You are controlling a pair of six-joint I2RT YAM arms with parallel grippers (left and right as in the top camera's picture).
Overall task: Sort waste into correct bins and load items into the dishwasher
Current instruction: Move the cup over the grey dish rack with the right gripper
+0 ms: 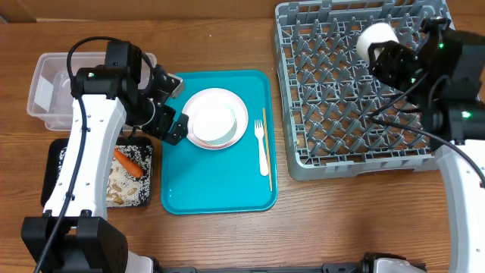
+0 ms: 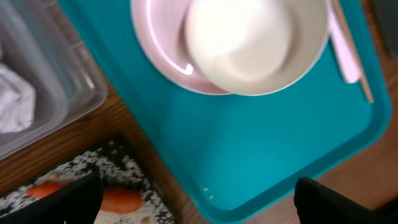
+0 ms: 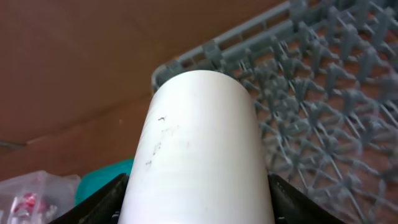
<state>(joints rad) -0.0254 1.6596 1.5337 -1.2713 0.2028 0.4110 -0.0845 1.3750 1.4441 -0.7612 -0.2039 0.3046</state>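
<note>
While the cup (image 1: 377,38) is clenched in the jaws of the right gripper (image 3: 198,205) above the far rows of the rack (image 1: 303,163), it is best turned mouth-down and lowered between pegs before release, so that tipping is avoided. The jaws of the left gripper (image 1: 176,108) are spread and empty, well left of the rack, beside the bowl (image 1: 220,120).
</note>
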